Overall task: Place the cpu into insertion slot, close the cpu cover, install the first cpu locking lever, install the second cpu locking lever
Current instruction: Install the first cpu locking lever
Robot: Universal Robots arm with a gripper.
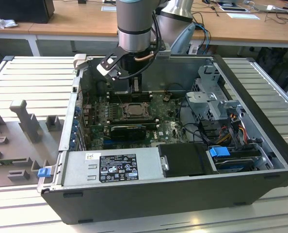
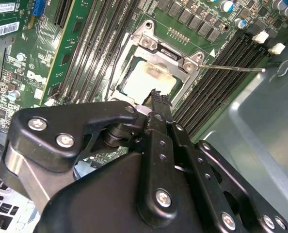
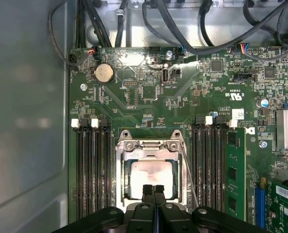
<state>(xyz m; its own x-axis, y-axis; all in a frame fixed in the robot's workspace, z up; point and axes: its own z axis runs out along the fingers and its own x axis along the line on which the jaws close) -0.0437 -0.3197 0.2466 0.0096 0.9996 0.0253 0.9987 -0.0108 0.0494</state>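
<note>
The cpu (image 3: pixel 152 177) shows its pale silver top lying flat in the insertion slot (image 1: pixel 133 110) on the green motherboard. The silvery cpu cover (image 3: pixel 151 145) lies down around it as a frame. My gripper (image 3: pixel 153 190) is shut, its two black fingertips pressed together with nothing between them, and the tips sit at the near edge of the cover, over the chip's rim (image 2: pixel 144 80). In the exterior view the gripper (image 1: pixel 134 90) hangs just behind the slot. One thin wire locking lever (image 2: pixel 236 68) juts out sideways from the cover's hinge end, over the memory slots.
Long black memory slots (image 3: pixel 93 170) flank the socket on both sides. A green card (image 3: pixel 234 170) stands beside them. The case's grey wall (image 3: pixel 27 121) runs close by. Cables (image 3: pixel 197 24) cross above the board; a power supply (image 1: pixel 115 166) and drive cage (image 1: pixel 216 104) fill the case.
</note>
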